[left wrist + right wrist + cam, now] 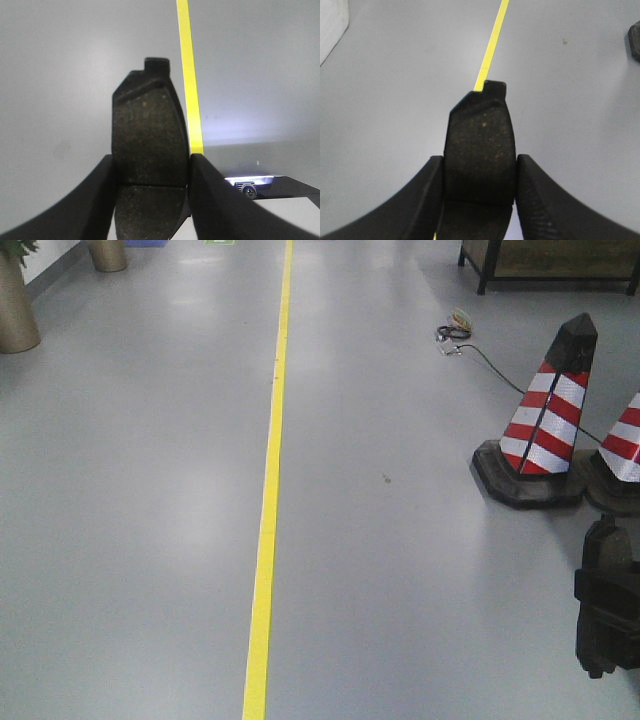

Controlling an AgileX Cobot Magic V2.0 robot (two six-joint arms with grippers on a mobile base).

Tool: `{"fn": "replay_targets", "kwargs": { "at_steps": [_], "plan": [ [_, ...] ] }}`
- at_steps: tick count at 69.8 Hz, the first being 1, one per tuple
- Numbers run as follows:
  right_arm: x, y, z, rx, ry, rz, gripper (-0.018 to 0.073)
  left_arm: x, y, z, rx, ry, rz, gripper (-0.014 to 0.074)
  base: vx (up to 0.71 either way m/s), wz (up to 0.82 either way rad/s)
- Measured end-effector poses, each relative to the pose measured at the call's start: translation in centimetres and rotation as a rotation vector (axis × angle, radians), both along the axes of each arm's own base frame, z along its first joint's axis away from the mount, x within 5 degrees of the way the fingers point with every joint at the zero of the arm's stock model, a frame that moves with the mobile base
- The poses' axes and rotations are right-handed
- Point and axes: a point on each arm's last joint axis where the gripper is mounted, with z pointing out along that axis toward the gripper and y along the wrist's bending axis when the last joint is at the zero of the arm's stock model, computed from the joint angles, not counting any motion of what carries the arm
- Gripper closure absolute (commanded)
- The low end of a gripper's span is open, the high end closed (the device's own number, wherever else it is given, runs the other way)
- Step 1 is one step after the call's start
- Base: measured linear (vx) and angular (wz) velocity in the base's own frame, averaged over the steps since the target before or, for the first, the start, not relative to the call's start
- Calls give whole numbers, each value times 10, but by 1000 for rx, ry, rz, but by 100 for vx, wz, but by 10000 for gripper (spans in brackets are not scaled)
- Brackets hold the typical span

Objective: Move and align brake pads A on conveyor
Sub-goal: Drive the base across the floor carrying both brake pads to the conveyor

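L gripper (pixel 151 167) is clamped on a brake pad (pixel 146 125), edges between its fingers. R gripper (pixel 479 167) holds a 2nd brake pad (pixel 480 135) likewise. Both are above grey floor (pixel 140 490) w/ yellow line (pixel 268 500).

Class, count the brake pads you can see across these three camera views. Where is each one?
2. One brake pad is clamped in the left gripper; a second pad is clamped in the right gripper. Others may lie outside these views.
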Motion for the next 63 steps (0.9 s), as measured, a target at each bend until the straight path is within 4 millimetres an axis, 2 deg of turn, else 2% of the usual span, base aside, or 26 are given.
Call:
{"fn": "replay_targets", "kwargs": {
  "at_steps": [43, 63],
  "plan": [
    [0, 0, 0, 0, 0, 0, 563, 0, 0, 0, 0, -1, 0, 602, 68, -10],
    [0, 0, 0, 1, 1, 0, 563, 0, 0, 0, 2, -1, 0, 602, 53, -31]
  ]
}}
